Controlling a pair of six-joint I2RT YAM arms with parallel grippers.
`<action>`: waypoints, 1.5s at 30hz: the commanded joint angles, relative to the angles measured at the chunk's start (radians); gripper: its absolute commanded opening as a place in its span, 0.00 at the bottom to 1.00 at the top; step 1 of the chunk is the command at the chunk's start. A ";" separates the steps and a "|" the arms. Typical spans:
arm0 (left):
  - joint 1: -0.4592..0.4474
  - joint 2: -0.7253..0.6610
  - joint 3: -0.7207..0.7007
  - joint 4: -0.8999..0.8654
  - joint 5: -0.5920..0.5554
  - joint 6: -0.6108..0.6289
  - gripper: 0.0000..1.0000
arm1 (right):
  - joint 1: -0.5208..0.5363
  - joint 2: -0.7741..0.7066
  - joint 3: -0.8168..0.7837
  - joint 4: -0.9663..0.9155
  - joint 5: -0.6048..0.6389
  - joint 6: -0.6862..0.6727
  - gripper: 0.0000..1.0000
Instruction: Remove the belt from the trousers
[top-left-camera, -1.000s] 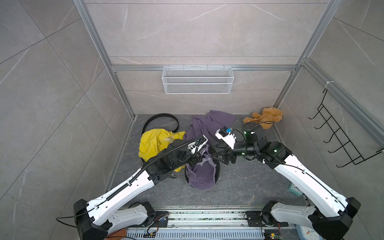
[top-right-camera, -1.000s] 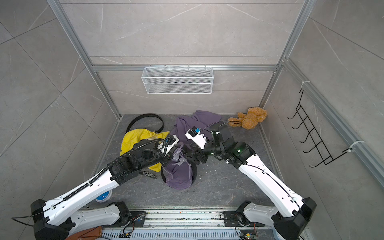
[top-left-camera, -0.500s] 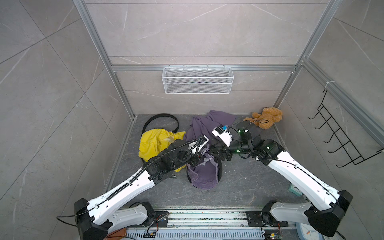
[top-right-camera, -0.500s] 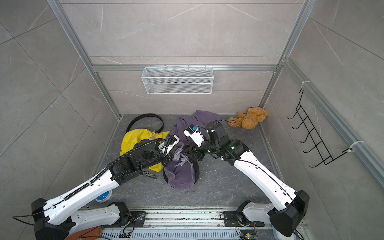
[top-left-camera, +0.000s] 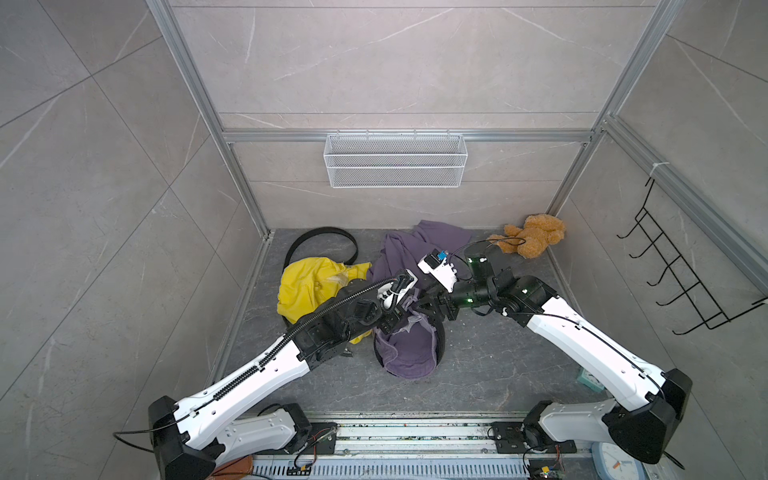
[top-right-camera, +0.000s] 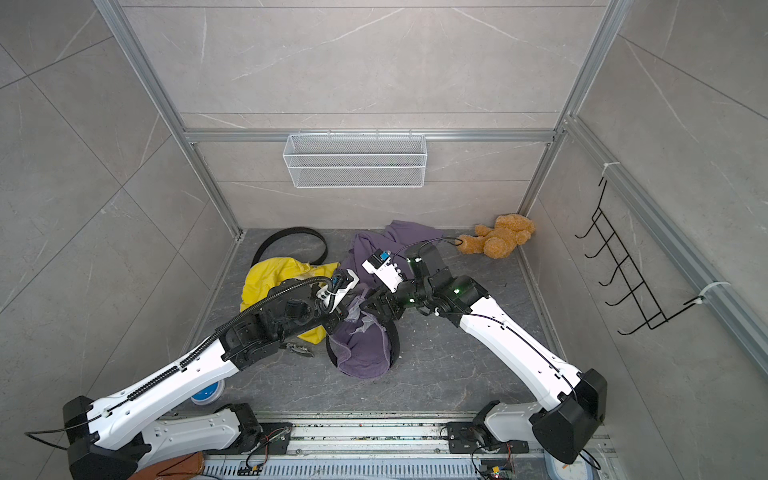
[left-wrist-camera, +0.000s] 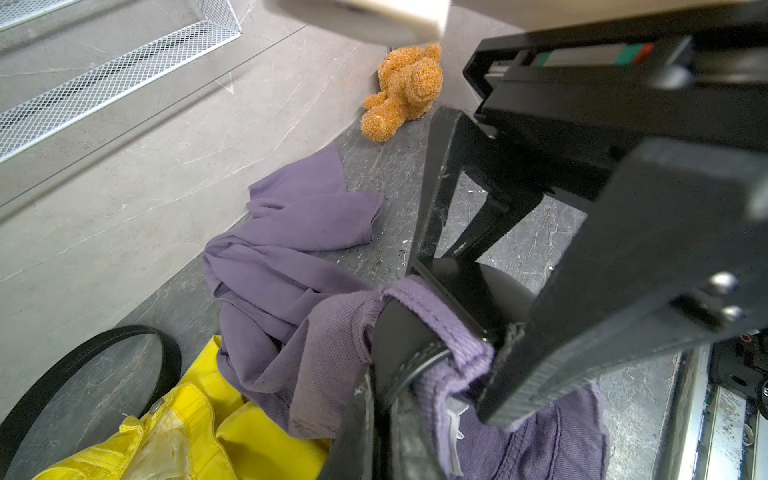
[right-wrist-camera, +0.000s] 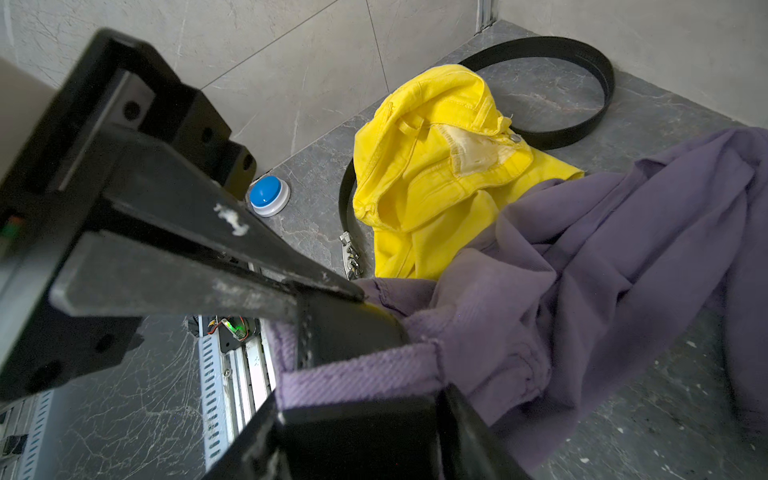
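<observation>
The left gripper (left-wrist-camera: 380, 409) has its fingers pressed together, pinching the black belt (left-wrist-camera: 405, 353) where the strap leaves the waistband of the purple trousers (top-left-camera: 405, 353). The right gripper (right-wrist-camera: 386, 345) stands about half spread, its two flat black fingers closing from either side on the same belt and the ribbed waistband cloth. In both top views the grippers meet at the centre of the frame, above the trousers' open waist, which the belt rings as a dark hoop. The legs trail crumpled toward the back wall.

There are two belts and two pairs of trousers. The second belt (top-left-camera: 320, 235), smooth and black, loops at the upper left of the floor and passes under the yellow trousers (top-left-camera: 311, 286), a bunched twill heap. Its metal buckle (right-wrist-camera: 351, 257) lies beside them. One fuzzy orange-brown teddy bear (top-left-camera: 532, 237) lies in the far right corner. One white wire-mesh basket (top-left-camera: 395, 166) hangs on the back wall, and one black wire hook rack (top-left-camera: 681, 282) on the right wall. One round blue push button (right-wrist-camera: 266, 195) sits on the dark veined stone floor (top-left-camera: 478, 374).
</observation>
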 joint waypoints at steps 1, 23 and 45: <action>-0.010 -0.034 0.038 0.165 0.026 -0.035 0.00 | -0.001 0.015 0.007 0.026 0.025 0.006 0.52; -0.010 -0.109 -0.043 0.079 -0.132 -0.023 0.00 | -0.121 -0.085 -0.100 0.151 -0.076 0.118 0.06; 0.011 -0.177 -0.110 0.093 -0.482 -0.091 0.00 | -0.231 -0.167 -0.159 0.132 -0.065 0.146 0.00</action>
